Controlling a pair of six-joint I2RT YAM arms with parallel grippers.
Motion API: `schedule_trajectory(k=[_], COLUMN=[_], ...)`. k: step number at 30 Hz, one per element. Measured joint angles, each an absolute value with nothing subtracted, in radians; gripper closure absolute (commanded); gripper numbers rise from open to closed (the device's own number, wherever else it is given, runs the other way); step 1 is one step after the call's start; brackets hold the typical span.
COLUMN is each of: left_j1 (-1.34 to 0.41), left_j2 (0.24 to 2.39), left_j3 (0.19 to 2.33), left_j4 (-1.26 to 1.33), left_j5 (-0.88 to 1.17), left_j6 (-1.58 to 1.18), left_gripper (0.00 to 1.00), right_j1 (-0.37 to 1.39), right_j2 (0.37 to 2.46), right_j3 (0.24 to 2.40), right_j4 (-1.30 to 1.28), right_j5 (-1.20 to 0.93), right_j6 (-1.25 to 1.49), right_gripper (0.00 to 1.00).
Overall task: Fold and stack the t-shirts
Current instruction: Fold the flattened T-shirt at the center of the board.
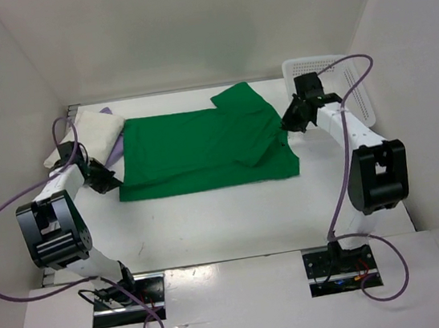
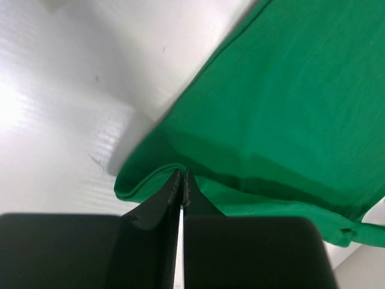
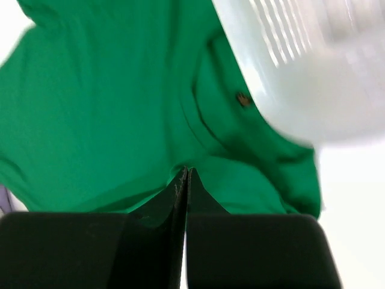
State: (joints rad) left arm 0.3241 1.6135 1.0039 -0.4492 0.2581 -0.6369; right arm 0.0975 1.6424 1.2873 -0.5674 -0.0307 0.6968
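Across the table (image 1: 211, 222), green t-shirt (image 1: 193, 151) spread flat, white basket (image 1: 352, 86) off its far right corner, white t-shirt (image 1: 90, 134) and lavender t-shirt (image 1: 118, 147) at its far left corner, left gripper (image 2: 182, 180) pinched tight on its left edge, right gripper (image 3: 185, 177) likewise on its right edge.

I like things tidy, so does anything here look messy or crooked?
Yes. The green shirt lies mostly flat, but its right end is bunched and folded slantwise, with a sleeve poking out at the far edge. The left claw and right claw are each pinching an edge of it.
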Motion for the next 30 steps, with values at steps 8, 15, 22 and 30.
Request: schedule_trajectory(k=[8, 15, 22, 30], left_j1=[0.312, 0.268, 0.265, 0.264], left_j2=[1.659, 1.686, 1.686, 1.6], left_j3=[1.027, 1.049, 1.07, 1.065], left_j4=[-0.412, -0.369, -0.331, -0.358], left_j5=[0.247, 0.223, 0.183, 0.135], left_j6=[-0.665, -0.693, -0.712, -0.706], left_gripper=[0.96, 0.87, 0.45, 0.23], right_j1=[0.097, 0.097, 0.097, 0.097], right_j2=[1.869, 2.021, 2.053, 1.993], right_j3=[1.509, 1.608, 1.713, 1.707], right_j4=[-0.543, -0.52, -0.515, -0.493], right_j5=[-0.007, -0.006, -0.006, -0.006], right_j6=[0.668, 0.661, 0.671, 0.662], right_gripper=[1.0, 1.0, 0.62, 0.65])
